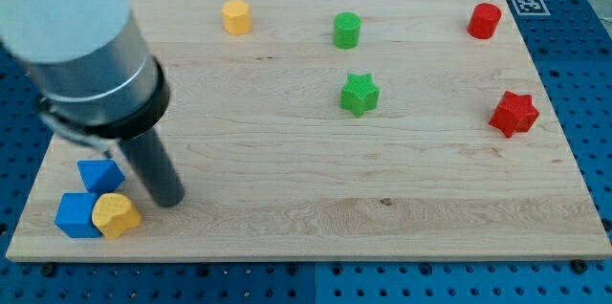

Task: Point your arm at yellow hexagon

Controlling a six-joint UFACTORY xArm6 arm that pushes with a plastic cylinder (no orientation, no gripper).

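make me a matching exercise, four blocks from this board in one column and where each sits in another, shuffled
Blocks:
1. yellow hexagon
2. red star
3. green star
4. yellow heart

Places:
A. near the view's right edge, below the red cylinder
B. view's bottom left, touching a blue cube, just left of my tip
C. view's top, left of the green cylinder
D. mid-board, directly below the green cylinder

Pairs: 1-C, 2-A, 3-D, 4-B

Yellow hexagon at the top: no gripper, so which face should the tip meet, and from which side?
Its lower-left face. My tip sits at the view's bottom left, beside the blue blocks and yellow heart; the yellow hexagon stands alone near the top edge, so a straight diagonal run looks unobstructed.
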